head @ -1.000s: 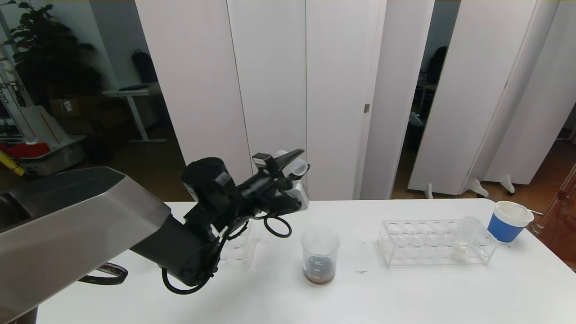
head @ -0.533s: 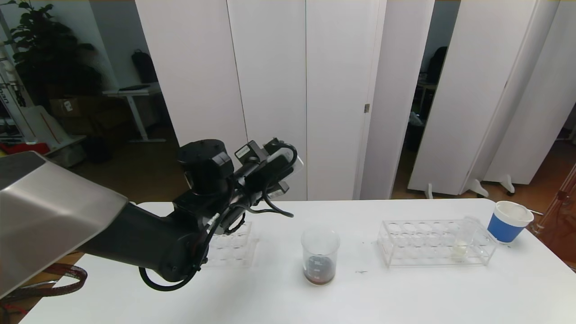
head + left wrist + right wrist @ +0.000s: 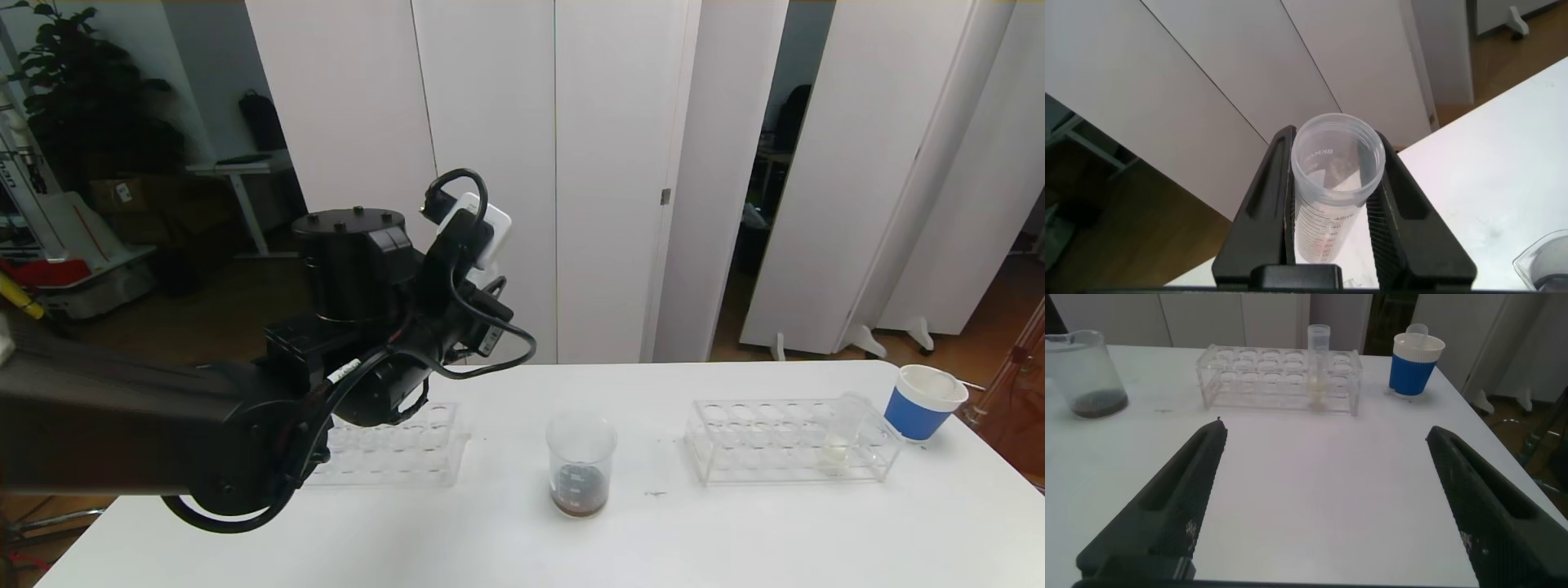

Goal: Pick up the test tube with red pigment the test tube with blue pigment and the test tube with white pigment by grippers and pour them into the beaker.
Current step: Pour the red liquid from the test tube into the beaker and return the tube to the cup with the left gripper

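Note:
My left gripper (image 3: 1335, 140) is shut on a clear graduated test tube (image 3: 1333, 184) that looks nearly empty, with a faint reddish trace low inside. In the head view the left wrist (image 3: 392, 327) is raised over the left rack (image 3: 392, 451) and hides its fingers. The beaker (image 3: 580, 464) stands mid-table with dark red-brown liquid at its bottom. The test tube with white pigment (image 3: 841, 431) stands in the right rack (image 3: 767, 445). My right gripper (image 3: 1324, 431) is open above bare table, short of that rack (image 3: 1257, 376). The test tube with blue pigment is out of view.
A blue-and-white paper cup (image 3: 923, 400) stands at the table's far right corner, beyond the right rack. The white table (image 3: 735, 531) ends close behind the racks, with white partition panels (image 3: 490, 163) further back. The right wrist view also shows the beaker (image 3: 1082, 371).
The left arm has drawn back to the left and risen, away from the beaker. Its wrist has turned, so the held tube no longer shows in the head view.

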Action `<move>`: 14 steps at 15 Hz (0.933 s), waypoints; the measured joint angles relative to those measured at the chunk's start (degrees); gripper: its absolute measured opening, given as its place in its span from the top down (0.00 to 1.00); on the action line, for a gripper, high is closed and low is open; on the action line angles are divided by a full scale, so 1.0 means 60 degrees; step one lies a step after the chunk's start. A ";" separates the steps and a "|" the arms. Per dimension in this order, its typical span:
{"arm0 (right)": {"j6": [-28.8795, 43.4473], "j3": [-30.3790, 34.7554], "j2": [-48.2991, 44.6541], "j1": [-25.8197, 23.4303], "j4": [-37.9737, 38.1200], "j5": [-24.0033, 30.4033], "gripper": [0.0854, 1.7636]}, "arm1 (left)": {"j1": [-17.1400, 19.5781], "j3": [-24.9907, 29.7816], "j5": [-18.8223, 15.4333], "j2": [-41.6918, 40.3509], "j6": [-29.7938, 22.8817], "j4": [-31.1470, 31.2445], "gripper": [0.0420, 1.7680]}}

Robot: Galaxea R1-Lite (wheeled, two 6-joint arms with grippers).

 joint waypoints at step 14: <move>0.0000 0.0000 0.0000 0.0000 0.0000 -0.0004 0.01 | 0.0284 -0.0477 0.2889 -0.0658 -0.4720 0.3385 0.69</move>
